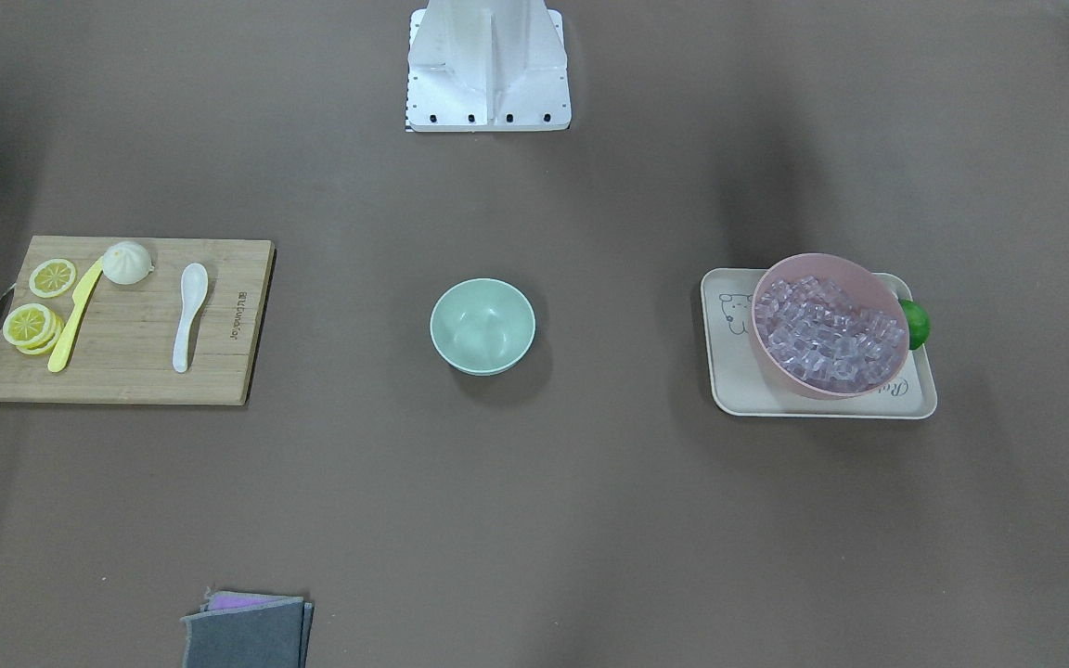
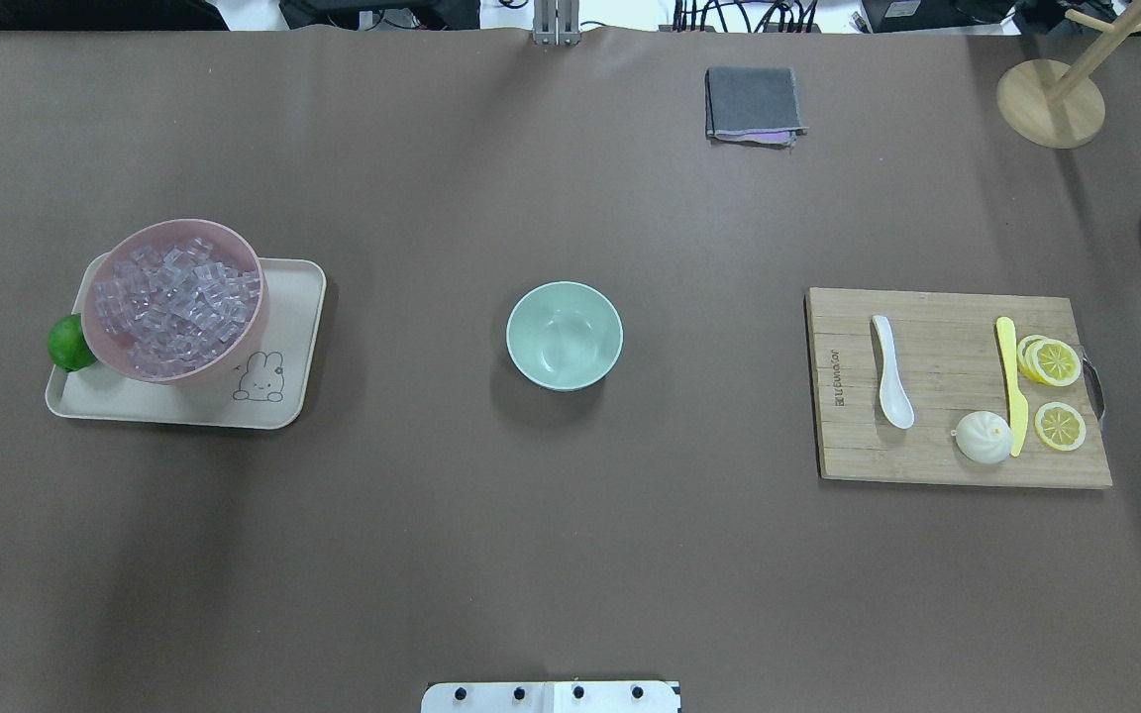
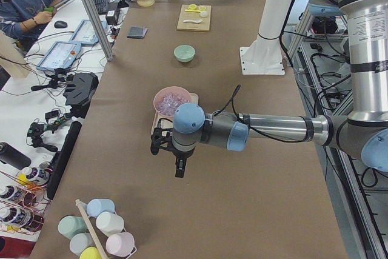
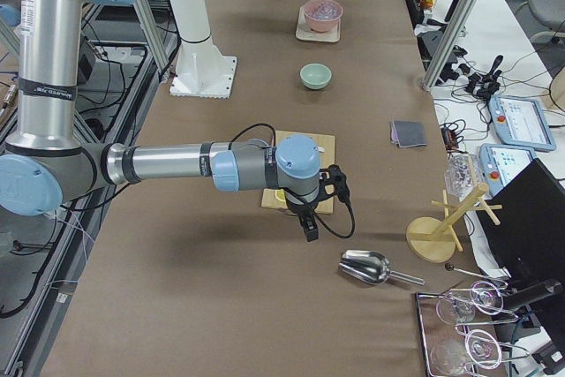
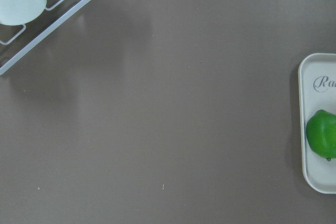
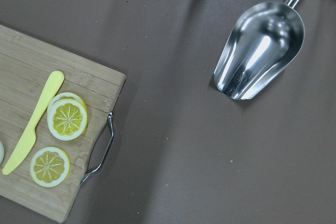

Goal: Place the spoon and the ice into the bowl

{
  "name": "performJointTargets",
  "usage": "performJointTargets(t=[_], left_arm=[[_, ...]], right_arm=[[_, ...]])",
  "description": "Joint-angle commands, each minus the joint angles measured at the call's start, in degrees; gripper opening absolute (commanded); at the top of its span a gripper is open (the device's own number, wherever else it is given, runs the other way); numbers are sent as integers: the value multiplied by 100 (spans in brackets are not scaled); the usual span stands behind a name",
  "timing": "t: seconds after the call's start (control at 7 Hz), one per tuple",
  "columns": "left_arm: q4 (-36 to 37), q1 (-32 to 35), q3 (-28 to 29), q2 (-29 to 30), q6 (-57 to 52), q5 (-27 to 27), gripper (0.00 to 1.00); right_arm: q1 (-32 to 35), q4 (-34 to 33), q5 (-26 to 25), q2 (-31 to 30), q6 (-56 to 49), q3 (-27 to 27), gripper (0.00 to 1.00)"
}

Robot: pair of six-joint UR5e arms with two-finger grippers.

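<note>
The spoon (image 2: 891, 371) lies near the right gripper (image 4: 309, 218), and the ice (image 3: 173, 99) just beyond the left gripper (image 3: 171, 153). The bowl (image 2: 564, 335) is well apart from both. Both grippers are empty, but I cannot tell whether either is open or closed.

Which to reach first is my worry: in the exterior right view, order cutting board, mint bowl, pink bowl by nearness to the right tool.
1. Cutting board, near end, beside the right tool.
2. Mint bowl, mid-table.
3. Pink bowl, far end.

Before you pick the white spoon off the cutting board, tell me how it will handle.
The spoon looks glossy and hard, so it is probably stiff but slippery in a pinch. It lies flat on the cutting board, so getting under its thin handle may be awkward. Its rounded scoop could rock or pivot if pushed.
</note>
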State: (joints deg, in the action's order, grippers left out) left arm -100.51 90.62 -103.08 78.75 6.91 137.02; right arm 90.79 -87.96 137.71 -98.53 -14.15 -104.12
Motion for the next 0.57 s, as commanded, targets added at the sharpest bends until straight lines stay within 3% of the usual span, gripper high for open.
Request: performJointTargets(t=[0.0, 0.43], left_arm=[[-370, 0, 33, -227, 3, 0, 98], [-373, 53, -37, -334, 20, 70, 98]], right_arm=[[0, -2, -7, 0, 0, -3, 100], [0, -2, -7, 0, -35, -20, 100]])
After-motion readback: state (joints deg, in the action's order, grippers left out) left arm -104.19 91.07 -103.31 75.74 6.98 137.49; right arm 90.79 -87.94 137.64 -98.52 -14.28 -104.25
